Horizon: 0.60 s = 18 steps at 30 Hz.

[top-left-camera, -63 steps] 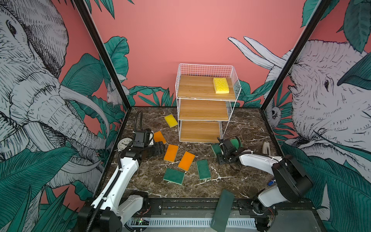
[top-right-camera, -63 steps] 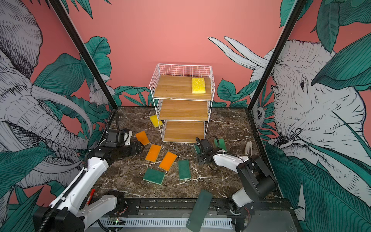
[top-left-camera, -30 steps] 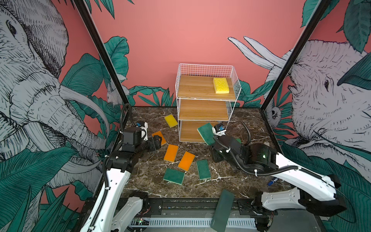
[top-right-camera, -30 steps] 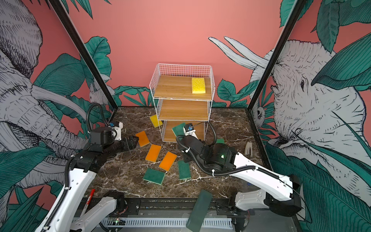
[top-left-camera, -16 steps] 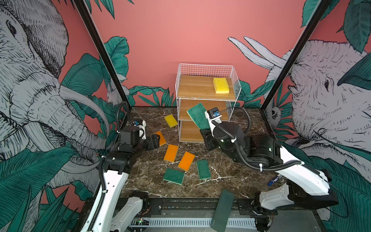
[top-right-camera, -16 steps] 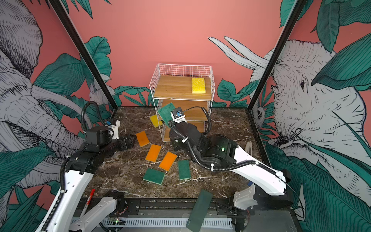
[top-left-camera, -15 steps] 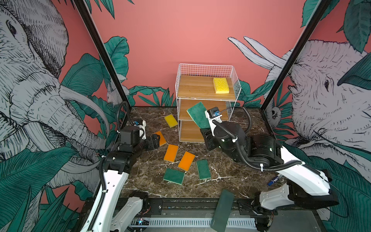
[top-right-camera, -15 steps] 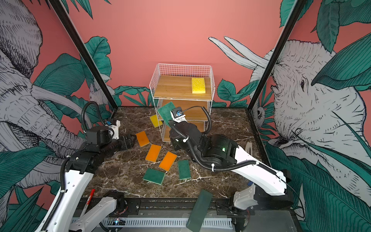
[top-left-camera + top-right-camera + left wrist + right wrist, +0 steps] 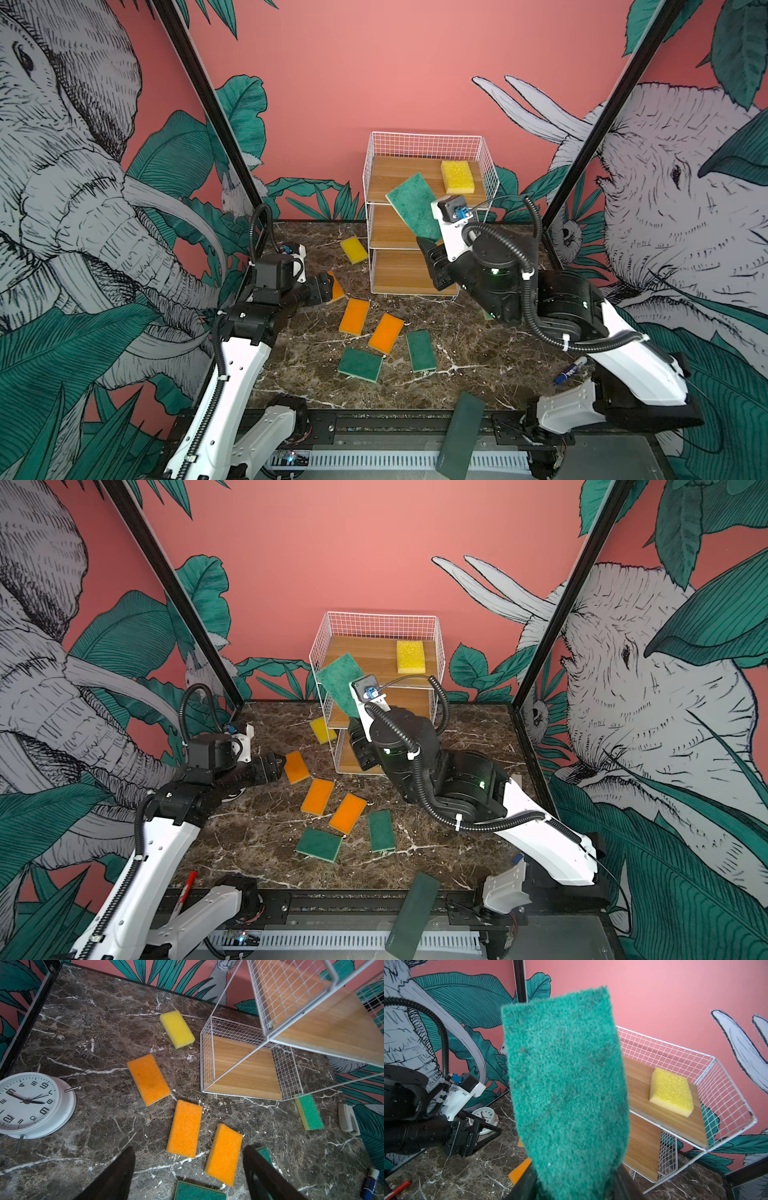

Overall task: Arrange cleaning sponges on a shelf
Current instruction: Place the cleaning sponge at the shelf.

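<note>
The raised rectangular foam sponge [image 9: 413,203] is dark green, the wire-grid shelf [image 9: 428,144] white with 3 light wooden boards, the stone tabletop [image 9: 478,353] brown, veined white.

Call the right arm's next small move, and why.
Probably carry the green sponge forward onto the top board, beside the yellow sponge: the right gripper is shut on it, raised in front of the shelf, and that board has bare room.

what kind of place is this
Probably a staged robot test booth, not a home: printed elephant-and-leaf wall panels, two arms mounted on a front rail, a marble-look tabletop with loose sponges and a small wire shelf.
</note>
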{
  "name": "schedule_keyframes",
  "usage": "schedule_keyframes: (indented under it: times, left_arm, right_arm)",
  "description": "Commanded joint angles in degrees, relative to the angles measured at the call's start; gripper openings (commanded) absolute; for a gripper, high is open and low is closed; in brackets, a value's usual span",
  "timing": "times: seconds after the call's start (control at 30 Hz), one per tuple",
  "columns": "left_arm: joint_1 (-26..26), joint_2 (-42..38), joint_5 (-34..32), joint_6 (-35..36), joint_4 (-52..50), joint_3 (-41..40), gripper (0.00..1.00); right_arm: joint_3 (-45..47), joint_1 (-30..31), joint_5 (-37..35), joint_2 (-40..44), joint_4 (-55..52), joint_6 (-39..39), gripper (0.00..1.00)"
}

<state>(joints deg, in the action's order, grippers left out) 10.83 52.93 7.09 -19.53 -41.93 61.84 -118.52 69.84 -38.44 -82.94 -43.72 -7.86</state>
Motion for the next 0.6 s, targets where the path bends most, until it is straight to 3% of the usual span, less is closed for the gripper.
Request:
schedule_keyframes:
  times: [0.0,0.2,0.4,0.57]
  left_arm:
    - [0.16,0.53,0.80,-0.72,1.73,1.24,0.83]
    - [0.13,2.77,1.09,-0.25,2.71,2.85,0.83]
    - [0.24,5.71,2.05,-0.67,3.95,5.43,0.83]
    - [0.24,7.17,4.79,-3.21,7.84,5.25,0.83]
  right_arm:
    - [-4.17,-4.55,2.49,-2.40,-1.70,1.00,0.47]
    - [-7.84,-13.58,10.35,-6.72,-2.63,-1.52,0.47]
    - [-19.23,-18.91,17.30,-16.38,-6.24,-4.30,0.48]
    - [-22.81,-21.19,17.08,-21.33,-3.88,-7.40,0.48]
